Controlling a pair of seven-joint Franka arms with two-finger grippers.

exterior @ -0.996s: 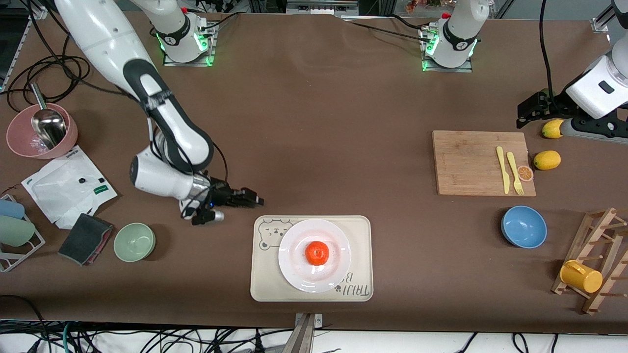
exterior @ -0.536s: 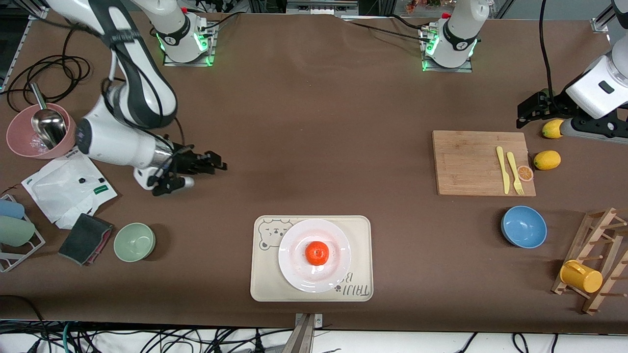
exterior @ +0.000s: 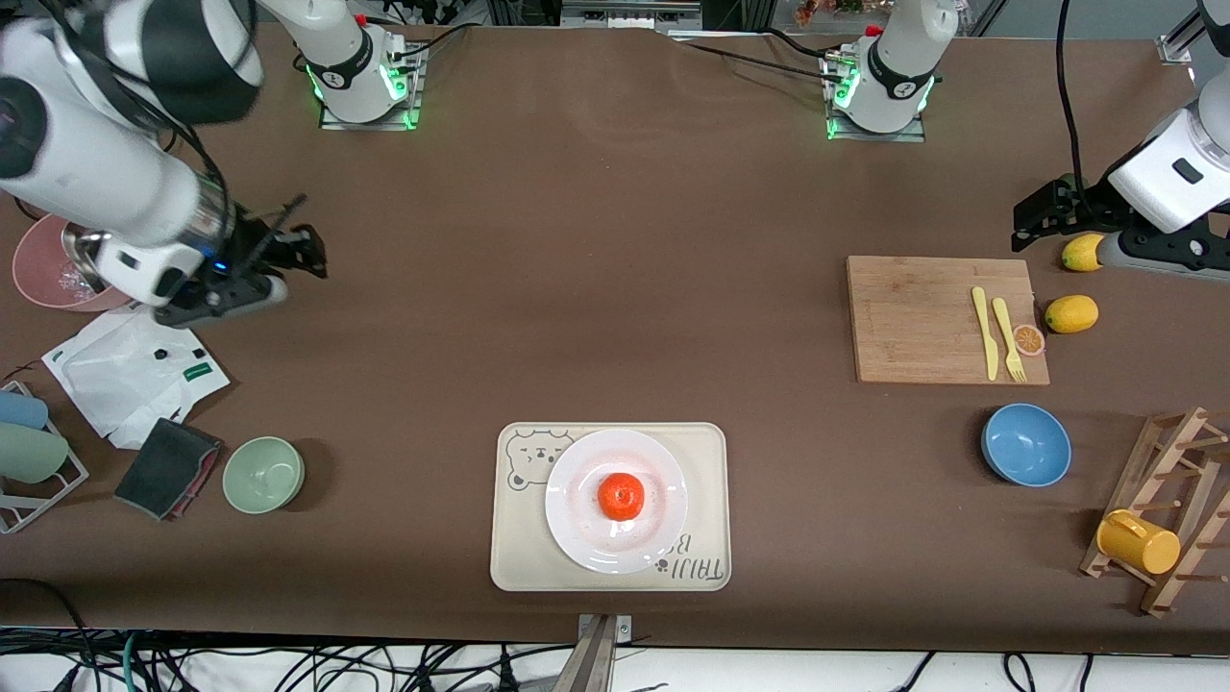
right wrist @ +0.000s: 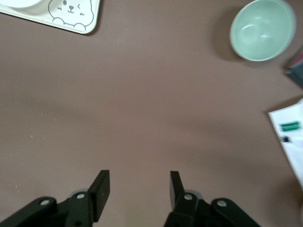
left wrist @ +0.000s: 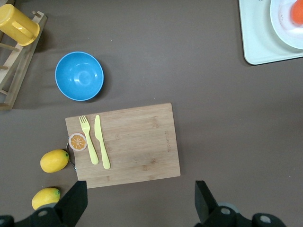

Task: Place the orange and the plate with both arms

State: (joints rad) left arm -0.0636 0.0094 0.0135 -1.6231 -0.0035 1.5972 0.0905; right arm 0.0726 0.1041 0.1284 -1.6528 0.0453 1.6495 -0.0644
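Orange (exterior: 621,496) sits in the middle of the white plate (exterior: 577,519), plate rests on the bear-printed tray (exterior: 514,562) near the front edge of the worktop (exterior: 615,288). Right tool (exterior: 293,252) released, holding nothing, up over bare worktop at the right arm's end, well apart from the tray. Left tool (left wrist: 140,201) released, holding nothing, over the worktop just beside the cutting board (exterior: 913,317), by two lemons (exterior: 1071,313).

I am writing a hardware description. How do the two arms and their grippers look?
Both arms are glossy white with black joint sections, and green lights glow at their bases. The right gripper is black, with a blue light on the wrist beside it; its flat black fingers carry silver screws. The left gripper has black fingers too.
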